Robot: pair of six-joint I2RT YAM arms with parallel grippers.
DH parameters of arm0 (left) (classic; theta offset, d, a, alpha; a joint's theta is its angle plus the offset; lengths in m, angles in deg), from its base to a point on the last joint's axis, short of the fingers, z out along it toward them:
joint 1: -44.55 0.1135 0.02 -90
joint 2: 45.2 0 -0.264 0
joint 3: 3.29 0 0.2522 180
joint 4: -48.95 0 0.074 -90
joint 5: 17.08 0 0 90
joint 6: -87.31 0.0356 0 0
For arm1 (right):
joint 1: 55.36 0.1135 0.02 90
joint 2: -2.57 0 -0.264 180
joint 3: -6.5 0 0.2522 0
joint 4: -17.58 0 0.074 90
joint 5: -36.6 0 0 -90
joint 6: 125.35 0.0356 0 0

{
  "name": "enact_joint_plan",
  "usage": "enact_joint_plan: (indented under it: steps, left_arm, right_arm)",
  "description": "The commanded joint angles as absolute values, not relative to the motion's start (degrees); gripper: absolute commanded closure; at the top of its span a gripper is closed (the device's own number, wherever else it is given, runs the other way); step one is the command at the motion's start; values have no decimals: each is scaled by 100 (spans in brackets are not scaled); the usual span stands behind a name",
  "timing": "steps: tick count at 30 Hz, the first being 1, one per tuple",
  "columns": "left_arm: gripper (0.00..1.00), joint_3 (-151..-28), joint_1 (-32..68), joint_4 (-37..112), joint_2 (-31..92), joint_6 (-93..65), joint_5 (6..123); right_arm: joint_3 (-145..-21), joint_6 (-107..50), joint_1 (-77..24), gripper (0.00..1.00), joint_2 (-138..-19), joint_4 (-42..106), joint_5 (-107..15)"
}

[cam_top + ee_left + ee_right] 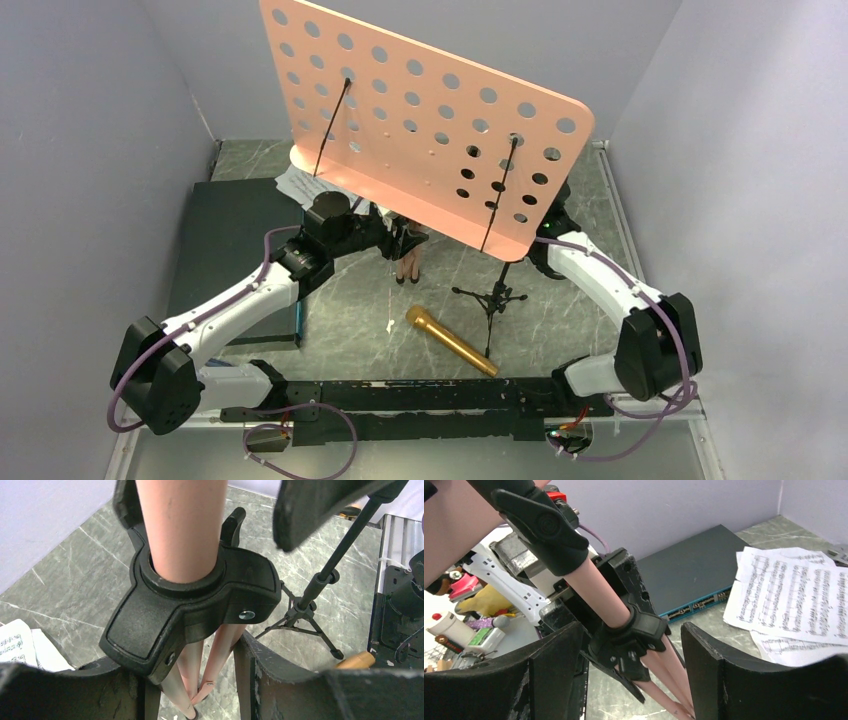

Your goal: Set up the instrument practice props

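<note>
Pink perforated music stand with tripod legs (430, 120): long axis roughly upright, folded legs pointing down, clamped between left gripper (190, 655) fingers, right gripper (629, 630) spread wide about its hub; perforated desk in top view only; small black tripod mic stand (305, 605) beyond left gripper, in left wrist view, not right

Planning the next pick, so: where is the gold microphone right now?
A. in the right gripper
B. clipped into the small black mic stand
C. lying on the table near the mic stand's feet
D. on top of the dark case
C: the top view shows the gold microphone lying flat on the table, beside the feet of the upright mic stand.
</note>
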State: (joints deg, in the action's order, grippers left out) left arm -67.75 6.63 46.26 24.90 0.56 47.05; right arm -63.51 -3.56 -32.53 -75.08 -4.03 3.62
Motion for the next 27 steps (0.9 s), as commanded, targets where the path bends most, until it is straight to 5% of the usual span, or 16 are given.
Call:
enact_joint_plan:
  steps: [1,4,7,15,24,27]
  left_arm:
    - [97,-6959,640,4898,2274,-488,4233]
    - [97,-6967,647,4878,2287,-491,4227]
    - [97,-6990,636,4866,2300,-511,4197]
    - [97,-7022,637,4824,2337,-525,4149]
    - [97,-7027,636,4793,2379,-506,4145]
    - [97,-7030,644,4770,2382,-497,4161]
  right_arm:
    - [-6788,-411,-2985,21,-7621,-951,364]
    - [-6992,-524,-2849,14,-7766,-873,361]
    - [-7081,-459,-2750,19,-7920,-1008,411]
    - [-7216,-401,-2620,47,-8143,-1201,403]
    - [-7312,-654,-2564,100,-8189,-971,310]
    - [-7227,-799,-2549,100,-8115,-932,253]
